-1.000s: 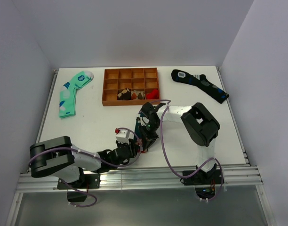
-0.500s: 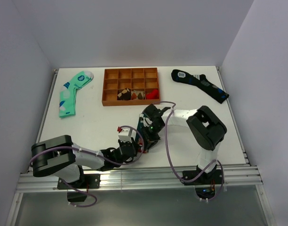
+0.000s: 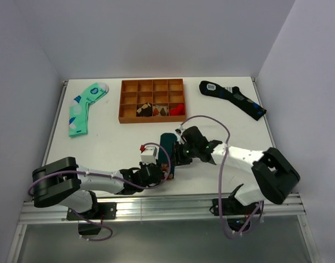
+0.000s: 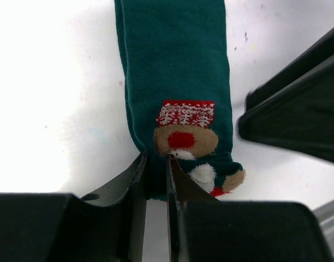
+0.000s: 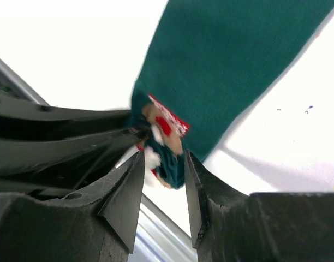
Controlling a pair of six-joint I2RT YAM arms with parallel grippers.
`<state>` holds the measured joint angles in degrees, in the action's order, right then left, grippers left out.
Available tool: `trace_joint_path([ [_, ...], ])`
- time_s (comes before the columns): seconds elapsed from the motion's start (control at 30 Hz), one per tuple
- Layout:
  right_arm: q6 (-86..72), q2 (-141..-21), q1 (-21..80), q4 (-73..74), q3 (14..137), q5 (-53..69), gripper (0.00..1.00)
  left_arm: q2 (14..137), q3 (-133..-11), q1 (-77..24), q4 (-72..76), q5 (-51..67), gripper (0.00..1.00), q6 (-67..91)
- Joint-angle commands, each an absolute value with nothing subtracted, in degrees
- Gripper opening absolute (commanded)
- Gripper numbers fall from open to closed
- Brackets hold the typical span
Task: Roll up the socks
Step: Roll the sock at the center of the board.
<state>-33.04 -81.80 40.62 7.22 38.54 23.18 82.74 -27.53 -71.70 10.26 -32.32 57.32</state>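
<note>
The dark teal socks (image 3: 167,143) lie on the white table between my two grippers, stretching away toward the tray. In the left wrist view the socks (image 4: 175,76) show a red, white and brown cartoon figure (image 4: 184,134) at their near end. My left gripper (image 4: 156,174) is shut on that near edge, with the fabric pinched between its fingers. My right gripper (image 5: 162,174) is open, and its fingers stand on either side of the same figured end of the socks (image 5: 232,60) with gaps at both sides. In the top view the left gripper (image 3: 156,171) and the right gripper (image 3: 181,154) almost meet.
A brown wooden tray (image 3: 122,101) with several compartments, some holding small items, stands at the back. A mint-green sock (image 3: 82,108) lies at the back left and a black sock (image 3: 232,98) at the back right. The table's front rail (image 3: 156,211) runs just in front of the grippers.
My right gripper has opened and its arm has swung out to the right. The left gripper has closed down on the socks' end and stays there.
</note>
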Motion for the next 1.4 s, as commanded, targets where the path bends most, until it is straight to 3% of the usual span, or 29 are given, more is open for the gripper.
trace_joint_path([
  [0.0, -37.43, -74.03, 40.69, -7.71, 31.5, 18.99, 0.43, 81.57, -27.07, -71.98, -6.23, -24.62, 0.02, 59.06],
  [0.3, -39.99, -58.19, 42.71, -34.26, 11.46, 13.47, 0.41, 81.47, -33.22, -71.46, -16.78, -17.06, 0.0, 59.77],
  [0.47, -37.53, -55.63, 50.77, -41.91, 6.42, 5.55, 0.4, 81.3, -34.89, -69.08, -20.56, -12.31, 0.0, 58.1],
  [0.8, -32.96, -64.33, 65.29, -55.63, 2.72, -5.97, 0.39, 84.81, -40.86, -64.87, -25.84, -3.25, 0.0, 52.48],
  [1.37, -33.13, -82.88, 75.14, -67.15, 4.22, -14.68, 0.39, 87.36, -46.14, -61.96, -31.2, -1.23, 0.0, 49.22],
])
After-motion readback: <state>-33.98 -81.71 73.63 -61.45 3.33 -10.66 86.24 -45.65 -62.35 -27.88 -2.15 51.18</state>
